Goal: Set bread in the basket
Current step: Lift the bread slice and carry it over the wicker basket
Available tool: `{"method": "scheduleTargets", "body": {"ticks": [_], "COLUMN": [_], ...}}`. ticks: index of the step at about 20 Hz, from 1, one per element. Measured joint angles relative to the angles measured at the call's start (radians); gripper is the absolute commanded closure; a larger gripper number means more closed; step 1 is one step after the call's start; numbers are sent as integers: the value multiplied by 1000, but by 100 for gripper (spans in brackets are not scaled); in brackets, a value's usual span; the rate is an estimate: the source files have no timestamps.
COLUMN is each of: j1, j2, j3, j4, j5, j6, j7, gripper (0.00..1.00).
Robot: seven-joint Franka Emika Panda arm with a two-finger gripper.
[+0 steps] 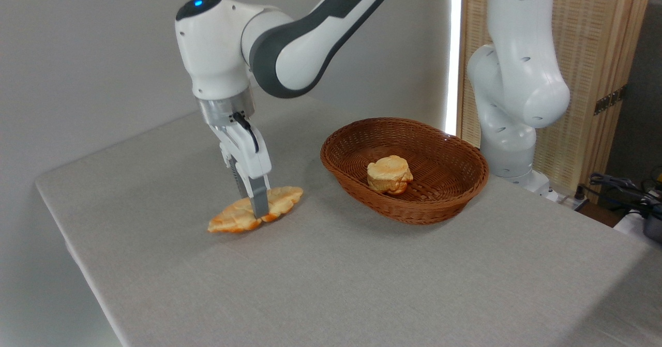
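My two-finger gripper (pixel 257 210) is down at the long, flat, leaf-shaped golden-orange bread (pixel 256 210), which lies flat on the grey cloth-covered table (pixel 362 274) toward its left edge, well apart from the oval brown woven wicker basket (pixel 404 168) that sits nearer the far right side. My fingers straddle the bread about at its middle, the near finger (pixel 260 202) standing in front of the pastry and the far one mostly hidden behind it; I judge they are closed narrow on the bread or just about to be, but from this view I cannot tell whether both pads are truly pressing, so I treat the grasp as unconfirmed. The step in hand, as I read it, is securing the bread and lifting it. To do it well, I would squeeze only firmly enough to keep it from slipping, since a flat pastry may bend or crack at the pinch, and its pointed ends hang out on both sides and could droop or swing. I would lift straight up first, so neither end drags on the cloth, then carry it right with enough height to clear the thick braided rim. A small chunky round golden bun (pixel 389 174) already rests near the middle of the basket, so I would aim for the free floor beside it, lining the bread's length with the basket's long axis, and lower before letting go.
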Motion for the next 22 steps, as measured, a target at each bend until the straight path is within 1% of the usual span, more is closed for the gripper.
{"method": "scheduleTargets", "body": {"ticks": [4,6,9,12,14,17,19,20,22], "j1": [0,0,2,5,11,19,22,22,22], "j2": [-70,-115,-178,-239,-277,-329,-354,-362,-368], "j3": [0,2,4,12,14,15,15,15,15], "j4": [11,10,9,4,-16,-71,-108,-122,-148], "j5": [0,0,0,0,0,0,-1,-1,-6], "j6": [-16,-71,-161,-287,-360,-417,-452,-470,-500], "j7": [-1,-7,-45,-48,-48,-48,-48,-48,-55], "gripper": [49,48,47,44,44,43,33,30,11]}}
